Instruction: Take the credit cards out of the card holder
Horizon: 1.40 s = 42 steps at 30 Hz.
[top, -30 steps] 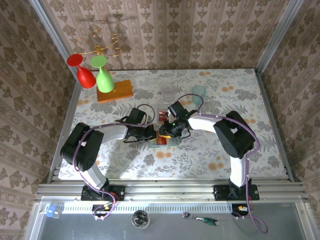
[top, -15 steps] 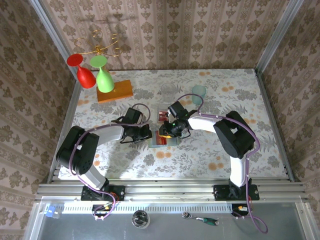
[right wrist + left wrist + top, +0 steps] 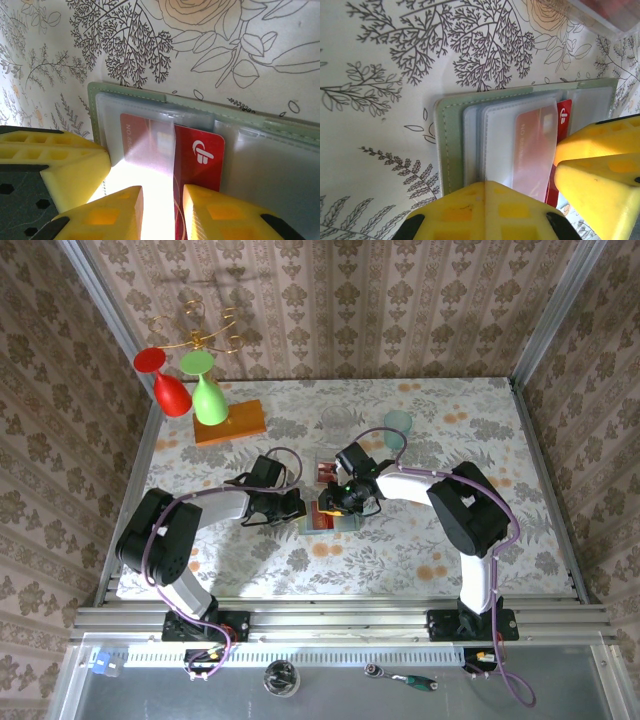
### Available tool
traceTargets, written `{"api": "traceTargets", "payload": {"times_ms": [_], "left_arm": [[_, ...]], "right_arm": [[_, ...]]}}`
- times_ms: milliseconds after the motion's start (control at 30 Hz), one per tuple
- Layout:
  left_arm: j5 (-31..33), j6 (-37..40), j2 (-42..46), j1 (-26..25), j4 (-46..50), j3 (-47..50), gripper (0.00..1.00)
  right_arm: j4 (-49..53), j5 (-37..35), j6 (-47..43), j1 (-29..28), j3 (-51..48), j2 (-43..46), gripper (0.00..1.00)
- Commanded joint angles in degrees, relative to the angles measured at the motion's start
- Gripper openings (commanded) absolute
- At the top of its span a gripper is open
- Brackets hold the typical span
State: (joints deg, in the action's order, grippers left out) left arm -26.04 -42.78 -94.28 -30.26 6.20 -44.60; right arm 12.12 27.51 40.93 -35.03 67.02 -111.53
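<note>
While left gripper (image 3: 292, 506) sat nearly closed, pinching left edge of card holder (image 3: 451, 145), holder lay open and flat mid-table, roughly halfway between left and right edges. Red credit card (image 3: 199, 150) stuck partway out of clear sleeve (image 3: 150, 117); rest of same card (image 3: 145, 142) sat under sleeve. Right gripper (image 3: 162, 212) fingers stood slightly apart, straddling protruding card's edge. Couldn't confirm firm grip.
</note>
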Motion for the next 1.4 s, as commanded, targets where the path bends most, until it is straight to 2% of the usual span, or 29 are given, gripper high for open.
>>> {"api": "traceTargets", "payload": {"times_ms": [0, 400, 867, 1367], "left_arm": [[0.5, 1.1, -0.6, 0.2, 1.8, 0.4, 0.02], [0.1, 2.6, 3.5, 0.0, 5.5, -3.5, 0.02], [-1.8, 2.4, -1.4, -2.0, 2.5, -4.1, 0.00], [-0.6, 2.6, -3.8, -2.0, 3.6, -3.3, 0.00]], "right_arm": [[1.2, 0.6, 0.1, -0.2, 0.3, -0.6, 0.30], [3.2, -1.1, -1.1, 1.3, -0.4, 4.4, 0.30], [6.2, -4.3, -2.3, 1.6, -0.9, 3.9, 0.30], [4.7, -1.5, -1.7, 1.7, -0.8, 0.7, 0.30]]}}
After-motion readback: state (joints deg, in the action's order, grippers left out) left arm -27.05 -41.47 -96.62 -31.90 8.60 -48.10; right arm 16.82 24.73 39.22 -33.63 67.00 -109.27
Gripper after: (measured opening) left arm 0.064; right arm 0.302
